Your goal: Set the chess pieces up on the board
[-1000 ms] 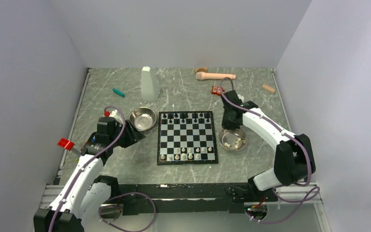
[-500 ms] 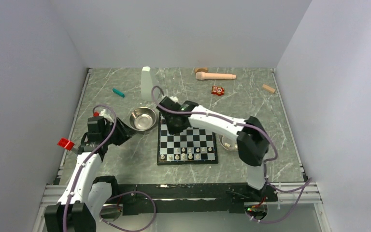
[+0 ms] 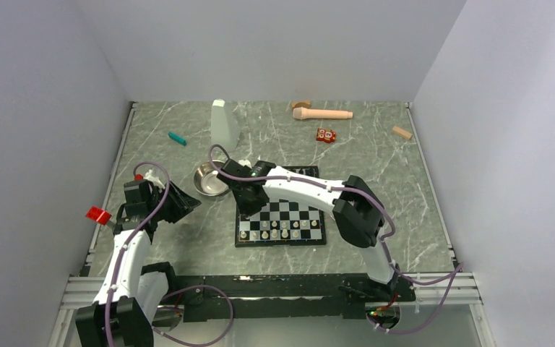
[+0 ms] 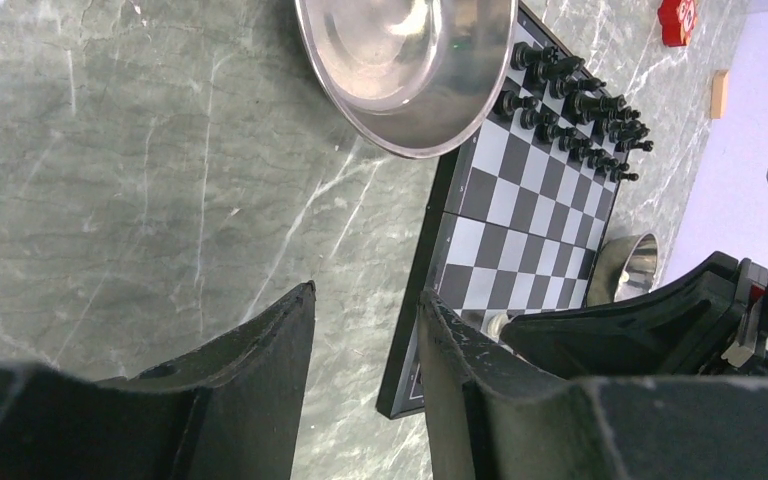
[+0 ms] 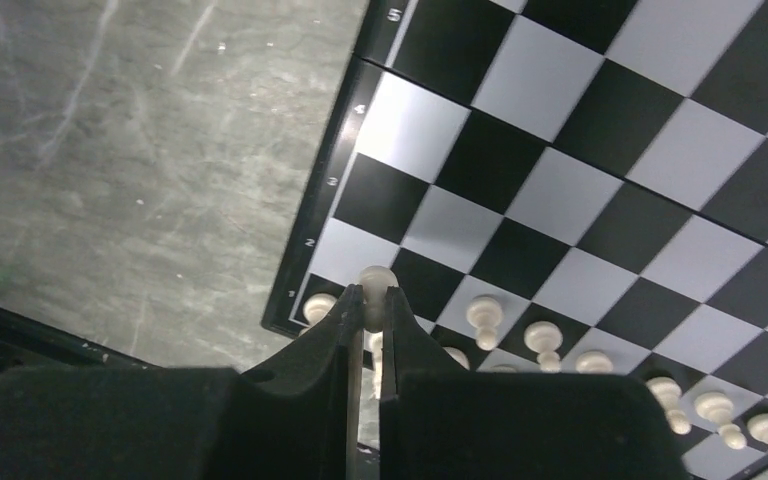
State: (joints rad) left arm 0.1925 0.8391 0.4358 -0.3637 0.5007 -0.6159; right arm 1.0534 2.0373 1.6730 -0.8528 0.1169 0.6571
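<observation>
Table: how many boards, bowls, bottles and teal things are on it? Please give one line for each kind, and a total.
Board: 1
Bowls: 2, one left of it, one right of it
Bottle: 1
Teal thing: 1
Total: 5

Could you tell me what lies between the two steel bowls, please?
The board lies between the left bowl and right bowl, shown in the left wrist view.
</observation>
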